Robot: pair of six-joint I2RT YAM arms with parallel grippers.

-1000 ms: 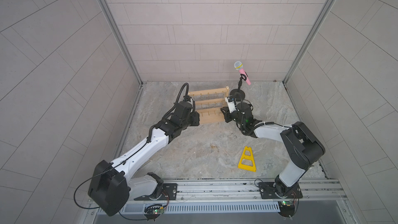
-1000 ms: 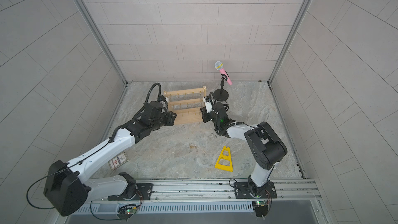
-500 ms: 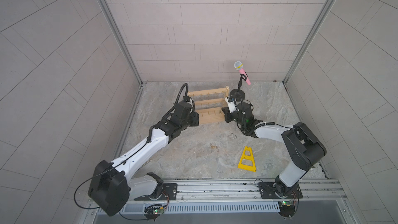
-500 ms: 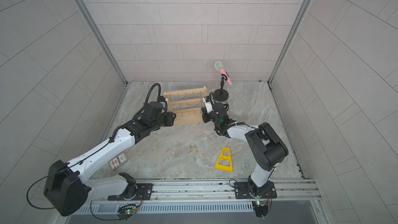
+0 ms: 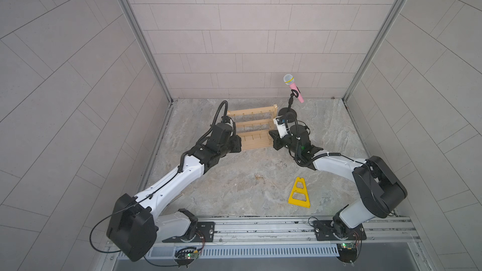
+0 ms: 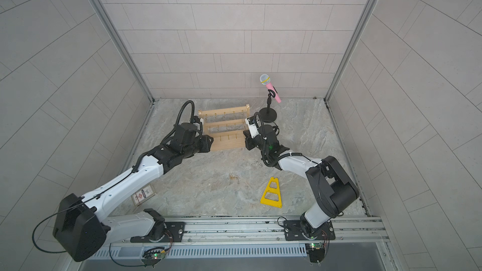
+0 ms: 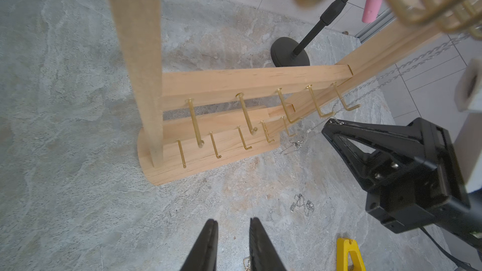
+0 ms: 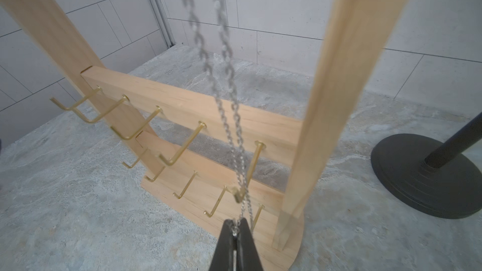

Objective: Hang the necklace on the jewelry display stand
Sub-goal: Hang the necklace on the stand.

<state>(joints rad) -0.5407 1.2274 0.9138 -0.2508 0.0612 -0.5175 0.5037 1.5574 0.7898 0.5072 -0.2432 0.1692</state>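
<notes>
- Jewelry display stand: pale wood, upright on the stone floor near the back wall, with three bars of brass hooks. It stood in the same spot as a second earlier.
- Necklace: silver chain in two strands, running down the front of the stand beside the post nearest the microphone stand. It passed the end hook of the middle bar, and whether it touched that hook could not be told. Its upper end ran out of the right wrist view.
- Right gripper: jaws pressed together on the lower end of the necklace, low in front of the stand. Its place in both top views was unchanged.
- Right arm: its elbow sat slightly nearer the front rail than a second before.
- Left gripper: fingers slightly spread with nothing between them, above the floor at the stand's other end. It had not moved.
- Microphone stand with pink microphone: just behind the right gripper's end of the stand, unmoved.
- Yellow triangular frame: flat on the floor, well apart from the stand, unmoved.
- Small loose chain: on the floor in front of the stand.
</notes>
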